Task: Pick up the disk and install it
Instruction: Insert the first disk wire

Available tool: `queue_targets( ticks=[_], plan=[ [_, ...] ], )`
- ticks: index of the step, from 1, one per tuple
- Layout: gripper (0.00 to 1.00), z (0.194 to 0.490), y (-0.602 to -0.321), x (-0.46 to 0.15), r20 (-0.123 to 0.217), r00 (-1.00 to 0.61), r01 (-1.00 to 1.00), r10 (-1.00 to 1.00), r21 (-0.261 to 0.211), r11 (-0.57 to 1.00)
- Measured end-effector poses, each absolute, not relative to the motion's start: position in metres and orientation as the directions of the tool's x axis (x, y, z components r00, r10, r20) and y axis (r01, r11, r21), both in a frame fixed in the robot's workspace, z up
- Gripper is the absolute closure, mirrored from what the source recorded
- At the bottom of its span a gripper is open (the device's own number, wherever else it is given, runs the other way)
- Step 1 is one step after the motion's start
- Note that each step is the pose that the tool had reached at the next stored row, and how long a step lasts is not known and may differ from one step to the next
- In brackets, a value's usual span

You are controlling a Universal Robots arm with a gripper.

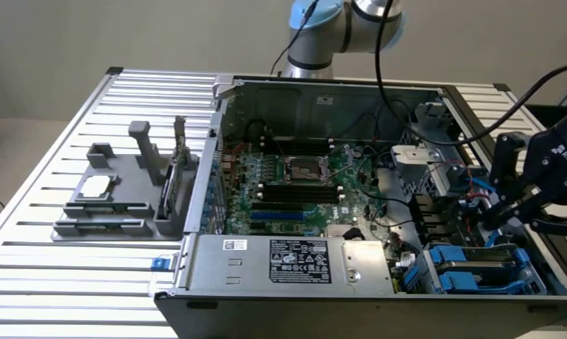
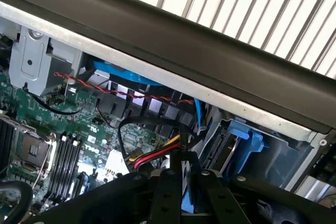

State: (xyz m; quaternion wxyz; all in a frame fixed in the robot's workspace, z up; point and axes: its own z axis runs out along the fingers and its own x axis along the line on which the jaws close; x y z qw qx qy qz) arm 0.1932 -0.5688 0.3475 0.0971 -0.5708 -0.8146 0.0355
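Far off from my black end effector [image 1: 488,215], toward the exterior view's left, a grey plastic holder [image 1: 114,205] stands on the slatted metal bench [image 1: 38,282]. Nearer is the open black computer case [image 1: 311,106]. My fingers are narrow, closed on a thin blue edge, I judge the silver-grey disk in its blue carrier [image 2: 188,195], just behind the blue plastic drive bays [image 1: 472,272]. It is probably stiff, quite heavy and sensitive to shock; the carrier's side rails are best for holding.
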Motion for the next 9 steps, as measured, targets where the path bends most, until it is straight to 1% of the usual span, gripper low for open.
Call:
queue_targets(
  ticks=[9],
  plan=[
    [0.84, 0.3497, -0.569, 0.1931, 0.117, -0.269, 0.943, 0.956, -0.169, 0.286]
  ],
)
